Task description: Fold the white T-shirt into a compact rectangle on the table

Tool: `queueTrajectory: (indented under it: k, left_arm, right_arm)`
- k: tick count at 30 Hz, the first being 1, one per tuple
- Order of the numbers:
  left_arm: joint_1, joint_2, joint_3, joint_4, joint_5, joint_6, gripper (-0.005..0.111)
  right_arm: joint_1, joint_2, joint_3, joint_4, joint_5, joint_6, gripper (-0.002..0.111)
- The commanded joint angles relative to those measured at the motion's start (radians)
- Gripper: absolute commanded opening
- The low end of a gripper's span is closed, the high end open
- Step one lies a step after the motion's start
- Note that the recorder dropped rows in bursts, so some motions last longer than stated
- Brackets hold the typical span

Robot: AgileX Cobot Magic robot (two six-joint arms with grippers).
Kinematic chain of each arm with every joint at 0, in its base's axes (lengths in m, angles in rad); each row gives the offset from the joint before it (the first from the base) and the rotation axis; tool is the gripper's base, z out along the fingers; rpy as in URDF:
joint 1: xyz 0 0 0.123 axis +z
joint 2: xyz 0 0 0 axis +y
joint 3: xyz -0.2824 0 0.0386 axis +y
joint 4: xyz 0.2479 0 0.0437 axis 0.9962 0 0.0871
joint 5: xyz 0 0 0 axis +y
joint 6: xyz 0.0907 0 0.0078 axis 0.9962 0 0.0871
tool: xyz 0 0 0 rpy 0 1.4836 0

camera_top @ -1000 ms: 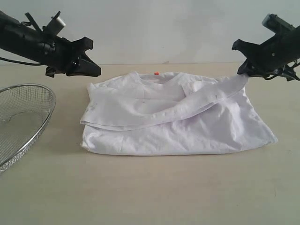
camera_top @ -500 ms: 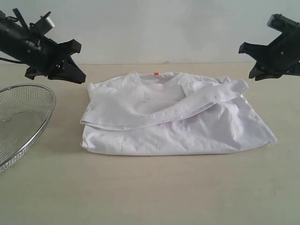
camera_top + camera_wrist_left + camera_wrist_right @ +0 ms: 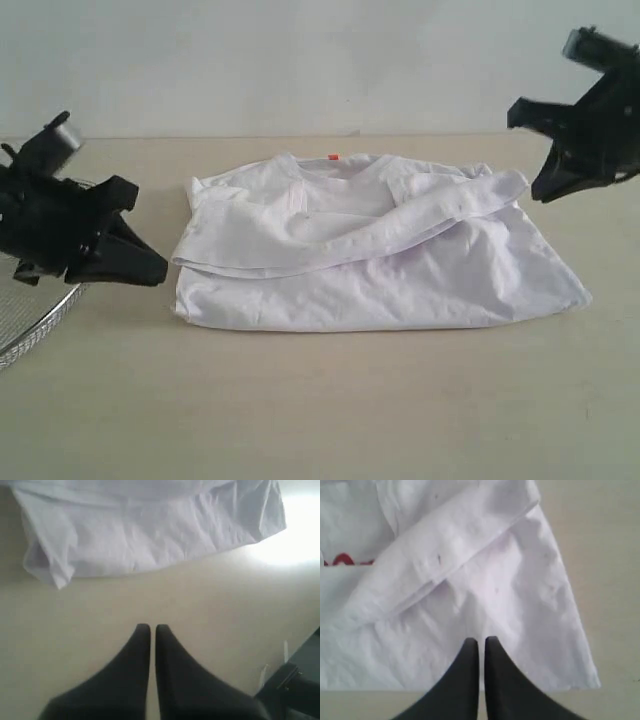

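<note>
Two grippers, both pinched shut and empty: left gripper (image 3: 150,628) raised beside the one white T-shirt (image 3: 380,270), right gripper (image 3: 481,641) raised opposite. Shirt lies half-folded on the table (image 3: 320,410); one wire basket (image 3: 35,330) too, I think.

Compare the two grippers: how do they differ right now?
The left gripper hangs above the table, beside the white T-shirt; the right gripper hangs about as high. The left gripper's tips point at bare table; the right gripper's at shirt fabric. Both are shut, holding nothing.
</note>
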Motion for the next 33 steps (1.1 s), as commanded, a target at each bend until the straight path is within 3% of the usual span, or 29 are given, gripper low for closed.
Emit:
queueTrajectory:
  k: [1, 5, 8, 11, 21, 27, 33]
  left_arm:
    - [0.002, -0.051, 0.117, -0.037, -0.008, 0.067, 0.005]
    - [0.002, -0.094, 0.207, -0.068, -0.081, 0.072, 0.005]
    - [0.002, -0.098, 0.235, -0.085, -0.082, 0.083, 0.005]
    - [0.002, -0.098, 0.258, -0.13, -0.082, 0.099, 0.005]
    - [0.002, -0.099, 0.303, -0.175, -0.078, 0.176, 0.005]
    - [0.002, -0.099, 0.303, -0.404, -0.005, 0.32, 0.005]
    - [0.0, -0.099, 0.303, -0.498, 0.048, 0.396, 0.005]
  right_arm:
    - [0.098, -0.023, 0.227, 0.008, -0.187, -0.065, 0.0]
    - [0.215, -0.023, 0.386, 0.134, -0.425, -0.125, 0.0]
    - [0.327, -0.021, 0.388, 0.139, -0.44, -0.216, 0.0]
    - [0.37, -0.021, 0.388, 0.135, -0.425, -0.216, 0.0]
    - [0.378, -0.019, 0.368, 0.209, -0.538, -0.218, 0.0]
    - [0.404, 0.06, 0.24, 0.3, -0.479, -0.294, 0.0]
    - [0.471, 0.127, 0.175, 0.318, -0.506, -0.296, 0.0]
